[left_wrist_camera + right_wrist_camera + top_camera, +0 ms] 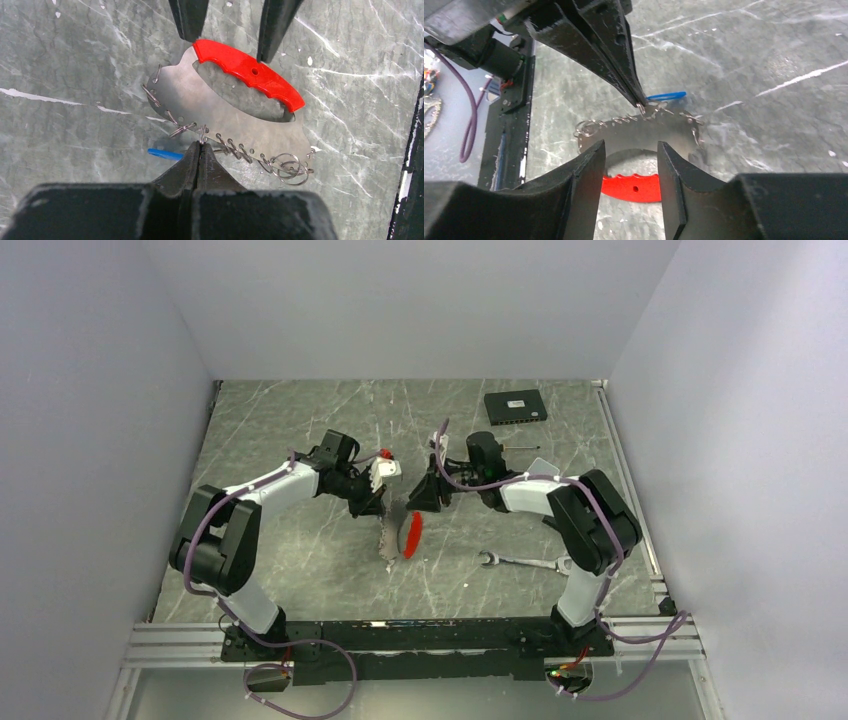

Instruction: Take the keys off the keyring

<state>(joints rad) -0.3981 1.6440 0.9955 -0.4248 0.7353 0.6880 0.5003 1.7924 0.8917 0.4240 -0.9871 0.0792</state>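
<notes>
The keyring (200,100) is a flat silvery plate with a red grip (250,72) and several small wire rings along its edge. My left gripper (201,145) is shut on one small ring (202,134) at that edge. A blue key head (162,154) sticks out just left of the shut tips, and also shows in the right wrist view (666,95). My right gripper (630,145) is open, both fingers above the red grip (631,187), not touching it. From above, both grippers (375,502) (425,495) meet over the keyring (390,535). Other keys are not discernible.
A silver wrench (520,562) lies on the table at the right, near the right arm. A black box (515,406) sits at the back right. White walls close in the table on three sides.
</notes>
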